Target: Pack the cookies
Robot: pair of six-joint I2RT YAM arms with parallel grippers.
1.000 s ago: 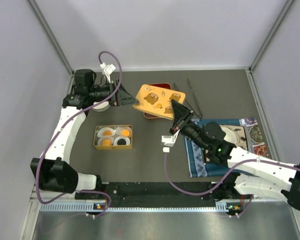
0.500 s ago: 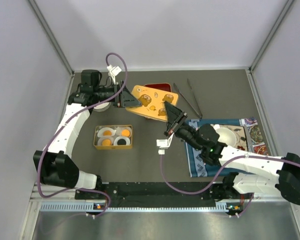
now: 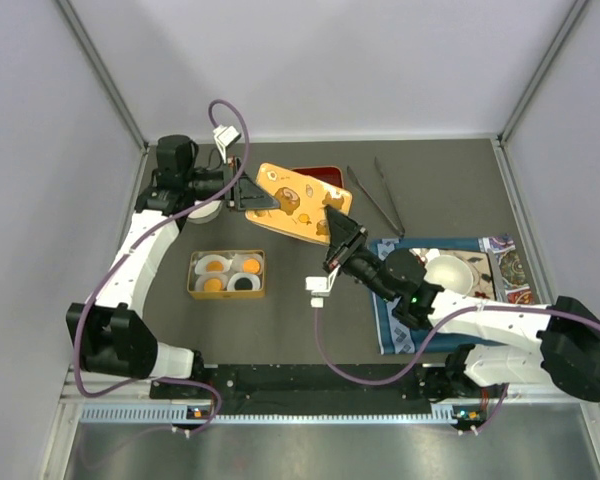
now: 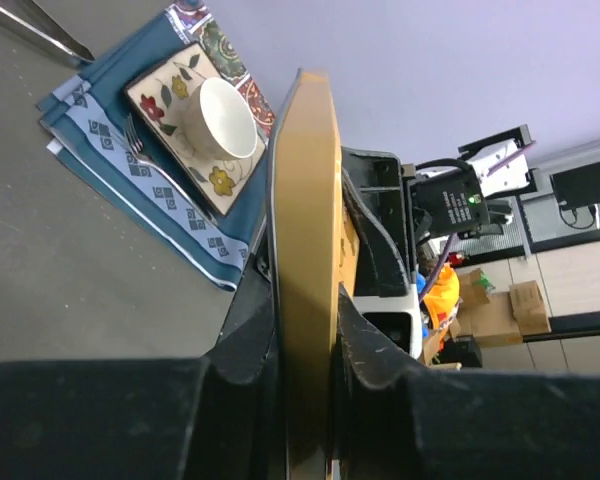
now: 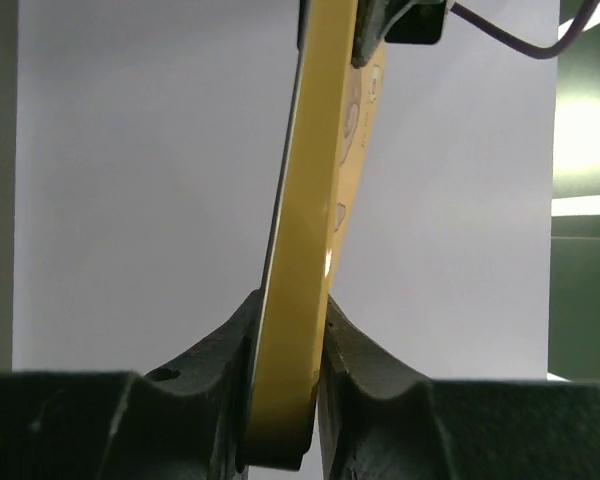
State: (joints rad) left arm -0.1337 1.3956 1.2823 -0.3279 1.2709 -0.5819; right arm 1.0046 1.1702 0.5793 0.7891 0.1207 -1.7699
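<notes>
The cookies lie in white paper cups inside an open yellow tin [image 3: 194, 275] left of centre: orange ones [image 3: 215, 266] and a black one [image 3: 243, 283]. The tin's yellow lid [image 3: 295, 200], printed with brown figures, hangs tilted above the table behind it. My left gripper [image 3: 248, 196] is shut on the lid's left edge; in the left wrist view the lid [image 4: 305, 230] stands edge-on between the left gripper's [image 4: 306, 310] pads. My right gripper [image 3: 335, 228] holds the lid's right corner, and the right wrist view shows the right gripper's [image 5: 285, 320] pads pressed against both faces of the lid [image 5: 310, 200].
A red tray [image 3: 320, 174] lies under the lid's far side. Metal tongs [image 3: 377, 200] rest at the back right. A blue napkin [image 3: 392, 325] carries a patterned plate [image 3: 480, 275], a white bowl [image 3: 446, 270] and a fork [image 4: 155, 165]. A white object [image 3: 202, 212] sits under the left arm.
My left gripper has shut on the lid's left edge. The lid and my right arm have shifted a little to the left, and the lid has tilted.
</notes>
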